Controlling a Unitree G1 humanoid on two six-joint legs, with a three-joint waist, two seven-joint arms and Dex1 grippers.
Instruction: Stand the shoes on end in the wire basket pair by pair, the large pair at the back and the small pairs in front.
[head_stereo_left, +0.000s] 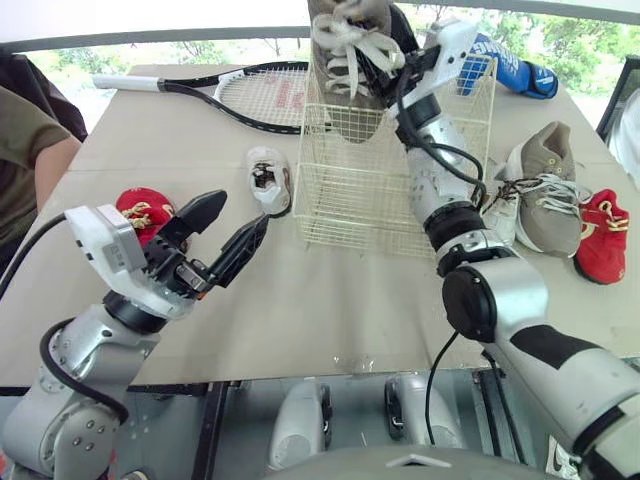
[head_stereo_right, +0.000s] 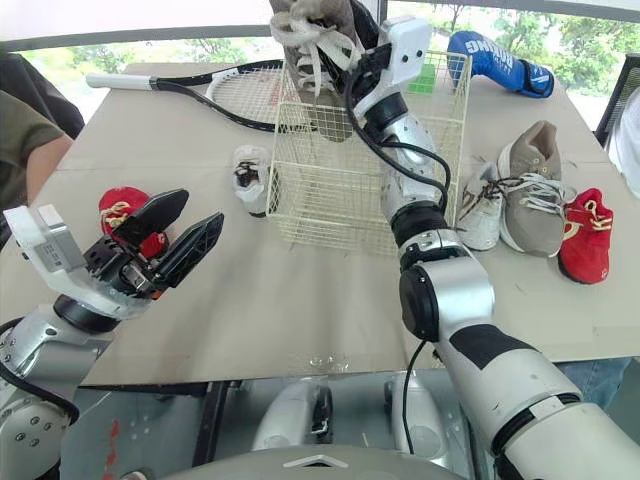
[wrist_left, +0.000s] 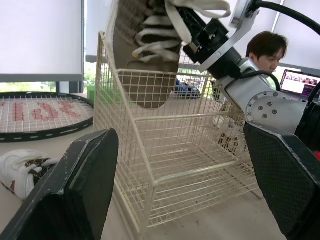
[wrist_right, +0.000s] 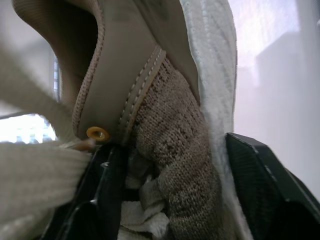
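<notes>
A large tan shoe (head_stereo_left: 345, 60) with white laces hangs toe-down over the back of the cream wire basket (head_stereo_left: 350, 200), its toe just inside the rim. My right gripper (head_stereo_left: 378, 62) is half open around that shoe's side by the laces. Its mate (head_stereo_left: 548, 188) lies on the table right of the basket, between a small white shoe (head_stereo_left: 500, 215) and a small red shoe (head_stereo_left: 603, 237). Another small white shoe (head_stereo_left: 270, 180) lies just left of the basket, and a second red one (head_stereo_left: 143, 212) sits further left. My left gripper (head_stereo_left: 232, 238) hovers open and holds nothing, front-left of the basket (wrist_left: 175, 165).
A tennis racket (head_stereo_left: 255, 92) lies at the back left of the table. A blue object (head_stereo_left: 515, 68) rests behind the basket to the right. A person's arm (head_stereo_left: 30, 160) is at the table's left edge. The table's front edge (head_stereo_left: 300, 375) is close to my arms.
</notes>
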